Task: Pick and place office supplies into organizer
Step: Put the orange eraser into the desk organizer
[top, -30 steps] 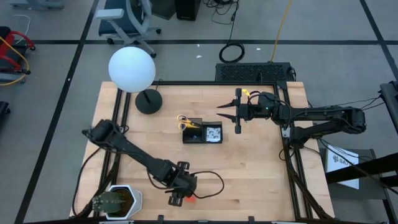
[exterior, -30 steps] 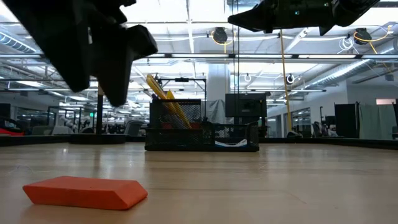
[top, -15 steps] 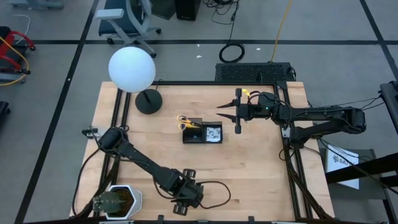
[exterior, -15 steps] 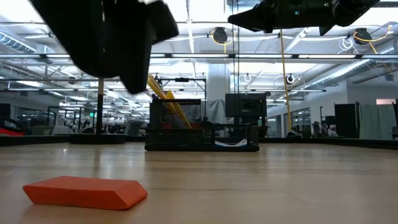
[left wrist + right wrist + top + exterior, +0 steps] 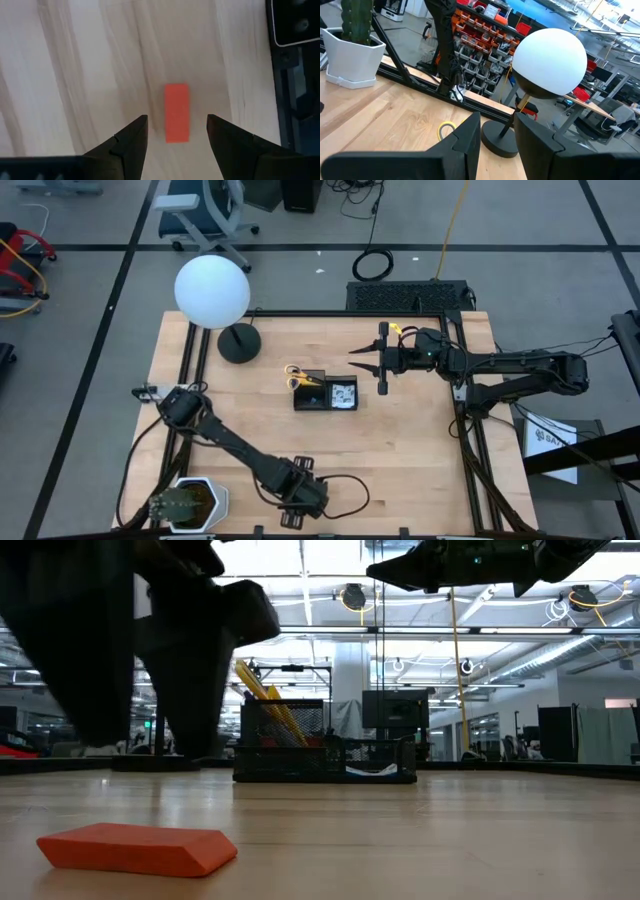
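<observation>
Left gripper (image 5: 176, 131) hangs low over the near edge of the table (image 5: 400, 450), its two dark fingers (image 5: 125, 145) spread wide, with the small red eraser (image 5: 177, 112) lying flat on the wood in the gap ahead of them and touching neither; seen from above, the left arm (image 5: 220, 438) runs from the left rail toward the near middle of the table and its wrist covers the eraser there. From table height the eraser (image 5: 137, 847) lies close to the camera on the left, with the dark bulk of the left gripper (image 5: 150, 640) above and just behind it, not touching. Near the table's centre sits the black organizer (image 5: 325, 392), the yellow-handled scissors (image 5: 298, 375) standing in its left compartment and a pale item, too small to tell, in the right one; from table height the mesh organizer (image 5: 325, 750) shows yellow handles rising tilted out of it. Right gripper (image 5: 366, 364) hovers above the table just right of the organizer and on its far side, fingers parted, holding nothing. A lamp (image 5: 212, 292) with a white globe stands at the far left, and a white potted cactus (image 5: 185, 502) at the near left corner
</observation>
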Robot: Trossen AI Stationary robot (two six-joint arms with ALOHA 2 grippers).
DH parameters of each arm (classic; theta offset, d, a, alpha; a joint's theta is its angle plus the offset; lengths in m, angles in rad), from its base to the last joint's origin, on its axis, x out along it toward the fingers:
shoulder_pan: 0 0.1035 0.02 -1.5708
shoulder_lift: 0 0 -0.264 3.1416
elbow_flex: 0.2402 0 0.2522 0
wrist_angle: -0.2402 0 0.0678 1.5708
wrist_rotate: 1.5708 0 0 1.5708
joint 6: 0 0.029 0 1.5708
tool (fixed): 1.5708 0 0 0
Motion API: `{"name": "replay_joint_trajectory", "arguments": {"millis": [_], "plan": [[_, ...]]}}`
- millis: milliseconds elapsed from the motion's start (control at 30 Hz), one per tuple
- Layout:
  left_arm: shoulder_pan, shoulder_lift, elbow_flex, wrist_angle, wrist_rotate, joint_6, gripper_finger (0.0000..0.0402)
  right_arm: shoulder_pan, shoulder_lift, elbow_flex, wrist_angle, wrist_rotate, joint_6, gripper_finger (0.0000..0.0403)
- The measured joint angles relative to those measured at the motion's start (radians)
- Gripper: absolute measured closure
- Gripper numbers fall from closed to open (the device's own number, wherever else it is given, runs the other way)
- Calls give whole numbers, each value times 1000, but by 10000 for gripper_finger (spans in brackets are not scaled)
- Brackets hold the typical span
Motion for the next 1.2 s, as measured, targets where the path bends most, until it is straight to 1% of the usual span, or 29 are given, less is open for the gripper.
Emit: {"name": "replay_joint_trajectory", "arguments": {"millis": [167,333,600,833,933,1033,1200], "plan": [[-15,8,0,1,0,-13,192,0,0,0,1,0,0,293],[-31,43,0,-2,-12,-10,192,0,0,0,0,0,0,293],[-29,70,0,-2,-79,15,193,0,0,0,0,0,0,293],[-29,76,2,0,-68,19,193,0,0,0,0,0,0,293],[-27,77,2,4,-44,21,193,0,0,0,0,0,0,293],[-29,77,2,7,-38,22,208,0,0,0,0,0,0,293],[-25,78,2,14,-37,6,269,0,0,0,0,0,0,293]]}}
